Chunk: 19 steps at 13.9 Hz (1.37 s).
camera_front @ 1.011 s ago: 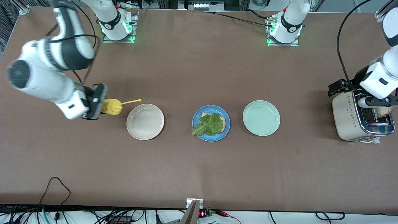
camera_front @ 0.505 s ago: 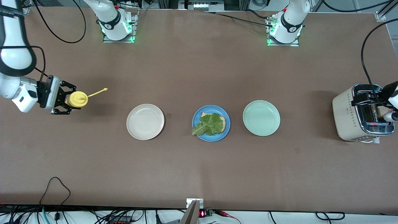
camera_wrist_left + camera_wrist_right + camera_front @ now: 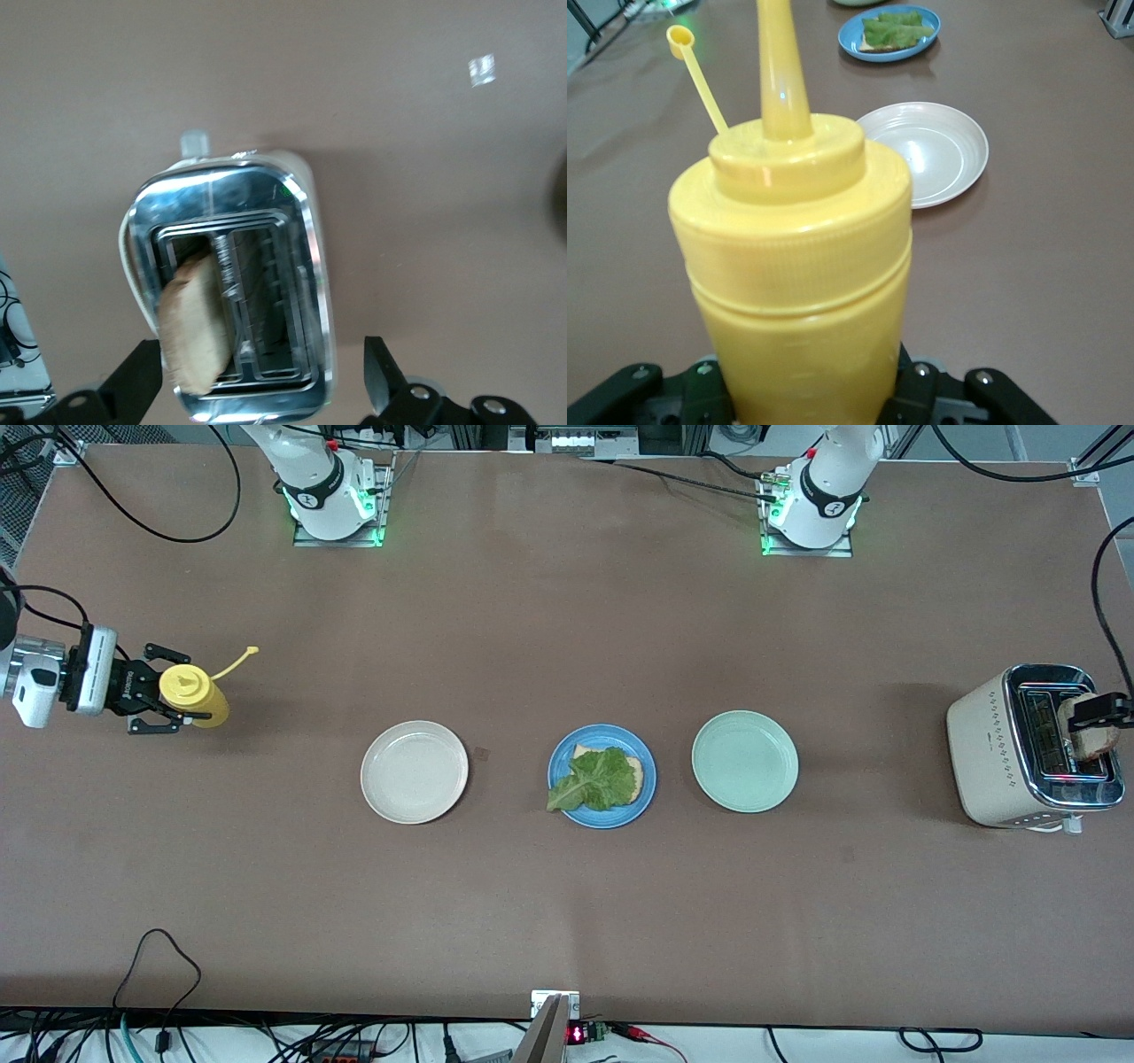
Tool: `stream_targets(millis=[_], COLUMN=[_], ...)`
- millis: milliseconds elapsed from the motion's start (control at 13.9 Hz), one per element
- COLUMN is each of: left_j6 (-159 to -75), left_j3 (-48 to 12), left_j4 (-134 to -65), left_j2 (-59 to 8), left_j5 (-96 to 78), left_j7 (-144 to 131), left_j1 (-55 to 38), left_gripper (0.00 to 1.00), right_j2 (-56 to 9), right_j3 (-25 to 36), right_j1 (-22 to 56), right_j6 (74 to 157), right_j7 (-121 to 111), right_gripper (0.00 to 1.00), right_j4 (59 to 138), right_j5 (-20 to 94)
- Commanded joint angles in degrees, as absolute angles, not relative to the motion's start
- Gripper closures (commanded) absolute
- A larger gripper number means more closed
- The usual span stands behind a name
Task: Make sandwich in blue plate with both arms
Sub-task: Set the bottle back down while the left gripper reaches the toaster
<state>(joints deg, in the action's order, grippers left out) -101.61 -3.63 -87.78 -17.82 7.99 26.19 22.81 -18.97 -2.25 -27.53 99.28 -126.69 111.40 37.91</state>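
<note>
At the right arm's end of the table, the right gripper point(image 3: 166, 689) is closed on a yellow squeeze bottle point(image 3: 191, 693). Its 2 black fingers point(image 3: 158, 653) clamp the bottle's sides. The nozzle point(image 3: 782, 71) points up, and the small cap point(image 3: 680, 36) hangs off on its tether. Whether the bottle's base touches the table cannot be told.

Toward the middle of the table, 3 plates sit in a row, well apart from that gripper. First is the beige-white plate point(image 3: 381, 797), bare. Next is the blue plate point(image 3: 645, 766), which holds 1 bread slice point(image 3: 631, 769) with a ruffled lettuce leaf point(image 3: 595, 781) lying on it. The leaf's tip reaches the plate's rim on the side nearer the front camera. Then comes the pale green plate point(image 3: 744, 761), also bare.

At the left arm's end stands a toaster point(image 3: 992, 753) with 2 slots. A second bread slice point(image 3: 195, 328) stands tilted in 1 slot, its top above the chrome. The left gripper point(image 3: 259, 390) hovers over the toaster with its fingers point(image 3: 135, 381) spread wide. They straddle the toaster's top and grip nothing. The slice sits close to 1 finger, and the blue plate lies well apart from this gripper.
</note>
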Motion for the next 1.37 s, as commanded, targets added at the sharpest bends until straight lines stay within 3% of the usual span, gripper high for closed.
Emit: stream_targets(millis=[0, 289, 722, 1083, 1155, 1299], left_j6=[-102.65, -107.66, -105.74, -104.6, -103.37, -100.03], left_j3=[-4.22, -4.31, -4.39, -4.39, -4.39, -4.66], left_j4=[-86.13, -86.13, -87.8, -88.42, -88.42, -88.33], left_j2=[-20.56, -24.51, -25.75, -27.86, -27.77, -27.69], left_j5=[8.7, 6.86, 0.88, 0.0, 0.0, 0.0], left_j7=[31.1, 39.88, 40.61, 40.69, 40.26, 37.2], left_j1=[26.0, 31.45, 33.13, 34.8, 34.72, 34.63], left_gripper=[0.0, 0.0, 0.05, 0.23, 0.3, 0.54], right_j2=[-23.01, -29.25, -36.64, -38.14, -38.23, -38.5], right_j3=[-3.78, -3.87, -3.87, -3.78, -3.78, -3.78], right_j1=[-33.56, -37.52, -39.81, -41.04, -41.13, -41.22], right_j6=[94.93, 91.77, 88.95, 89.38, 89.56, 89.74], right_j7=[-133.22, -140.17, -143.79, -144.32, -144.32, -144.23], right_gripper=[1.0, 1.0, 1.0, 0.98, 0.93, 0.77], right_j4=[110.57, 108.82, 103.81, 102.48, 102.48, 102.48], right_j5=[41.21, 41.92, 41.92, 41.31, 41.31, 41.13])
